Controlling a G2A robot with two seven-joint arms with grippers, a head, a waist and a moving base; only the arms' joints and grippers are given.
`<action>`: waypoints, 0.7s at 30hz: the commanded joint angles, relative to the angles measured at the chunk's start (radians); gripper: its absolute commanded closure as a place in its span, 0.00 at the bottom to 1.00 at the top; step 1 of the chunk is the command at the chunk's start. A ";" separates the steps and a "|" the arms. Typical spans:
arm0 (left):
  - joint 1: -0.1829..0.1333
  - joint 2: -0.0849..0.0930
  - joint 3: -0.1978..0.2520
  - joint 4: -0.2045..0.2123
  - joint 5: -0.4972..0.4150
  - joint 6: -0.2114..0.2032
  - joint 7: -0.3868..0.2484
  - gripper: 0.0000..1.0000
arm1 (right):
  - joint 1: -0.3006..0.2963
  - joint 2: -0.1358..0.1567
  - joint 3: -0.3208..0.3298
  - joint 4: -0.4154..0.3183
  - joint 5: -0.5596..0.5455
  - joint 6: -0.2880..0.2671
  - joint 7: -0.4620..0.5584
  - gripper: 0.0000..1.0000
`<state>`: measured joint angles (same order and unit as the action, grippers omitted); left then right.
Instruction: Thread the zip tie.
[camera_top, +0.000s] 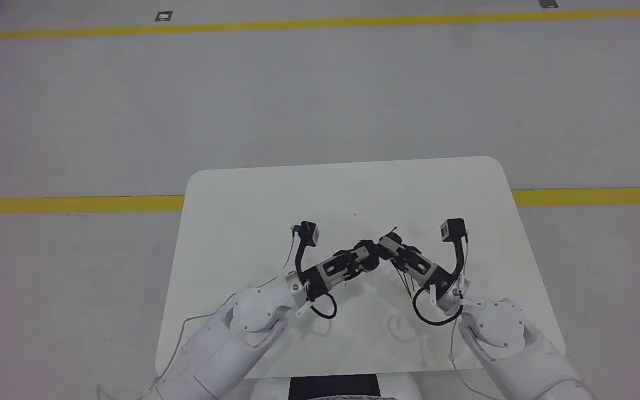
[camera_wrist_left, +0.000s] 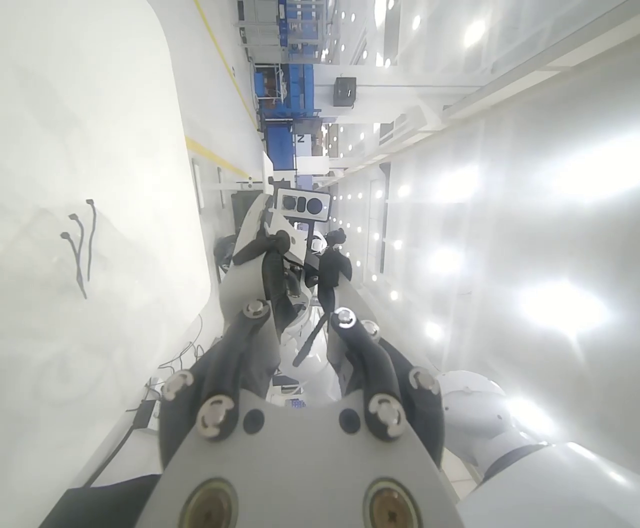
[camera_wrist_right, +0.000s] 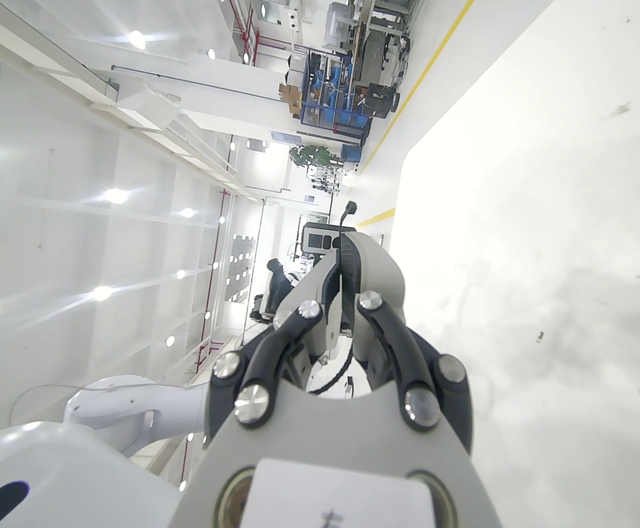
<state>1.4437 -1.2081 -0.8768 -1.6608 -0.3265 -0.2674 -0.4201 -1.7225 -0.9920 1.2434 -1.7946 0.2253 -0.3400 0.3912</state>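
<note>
3 zip ties (camera_wrist_left: 78, 260) lie on the table (camera_wrist_left: 100, 125) (close together).

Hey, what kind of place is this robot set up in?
Likely a large industrial hall or robotics lab: yellow floor lines, blue storage racks and a white work table.

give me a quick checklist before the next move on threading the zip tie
1. Right gripper clamped on the zip tie: ok, the head sticks out past its fingertips.
2. Tail through the head: not ok, nothing passes through it.
3. Left gripper ready to take the tail: ok, its fingers stand apart.
4. Tail located: cannot tell; a black strip shows between those fingers, unclamped.
5. Grippers lined up: ok, tip to tip above the table.
6. Spare zip ties out of the way: ok, lying off to one side on the table.
</note>
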 joint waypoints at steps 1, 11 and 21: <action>-0.003 0.000 0.002 0.002 -0.001 0.002 0.000 0.79 | -0.002 -0.002 0.003 -0.004 -0.004 0.000 0.003 1.00; -0.005 0.000 0.009 0.012 -0.001 0.012 0.008 0.79 | -0.020 -0.009 0.022 -0.018 -0.028 0.000 0.010 1.00; -0.001 0.004 0.007 0.007 0.002 0.033 0.015 0.84 | -0.031 -0.018 0.031 -0.028 -0.059 0.000 0.004 1.00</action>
<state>1.4427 -1.2048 -0.8700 -1.6539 -0.3247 -0.2367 -0.4057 -1.7527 -1.0088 1.2733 -1.8225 0.1682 -0.3400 0.3953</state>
